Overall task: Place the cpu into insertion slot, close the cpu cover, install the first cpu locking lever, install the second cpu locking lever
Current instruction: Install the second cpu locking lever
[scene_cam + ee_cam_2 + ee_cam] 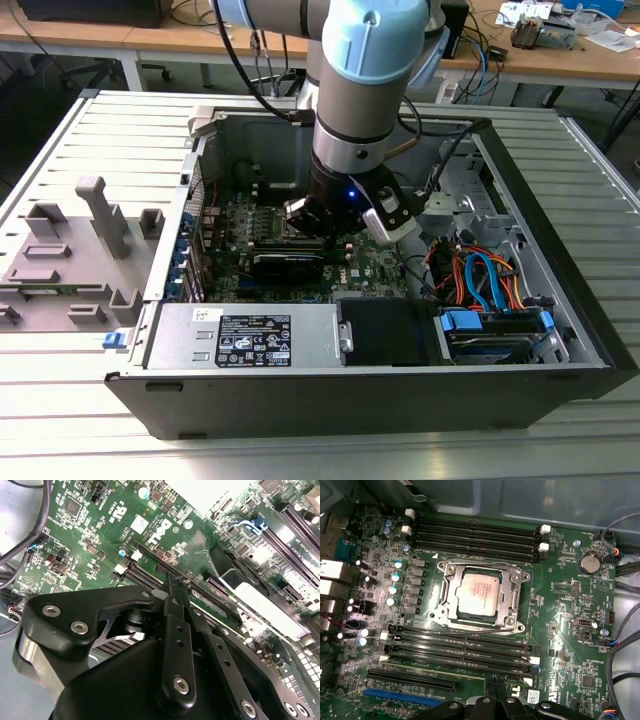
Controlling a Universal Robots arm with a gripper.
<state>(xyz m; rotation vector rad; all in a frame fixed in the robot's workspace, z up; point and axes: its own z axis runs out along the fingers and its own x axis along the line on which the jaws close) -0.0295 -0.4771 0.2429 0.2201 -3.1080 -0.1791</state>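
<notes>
Arm: reaches down into the open computer case (pixel 560 330), which lies on a ribbed metal surface (pixel 60 380).
Pincer (pixel 175 582): in the second wrist view its black fingers (pixel 177 630) are pressed together with nothing between them, tips just above the motherboard (pixel 100 535) beside the long black memory slots (pixel 150 565).
Cpu (pixel 477 592): in the first wrist view it sits flat in the insertion slot (pixel 479 599), silvery top facing up.
Cpu cover (pixel 507 592): lies closed around the chip, which shows through its window.
Memory slots, first wrist view: one bank on either side of the socket, near it.
Grey fixture (pixel 70 255): rests on the surface at the exterior view's left, right beside the case.
</notes>
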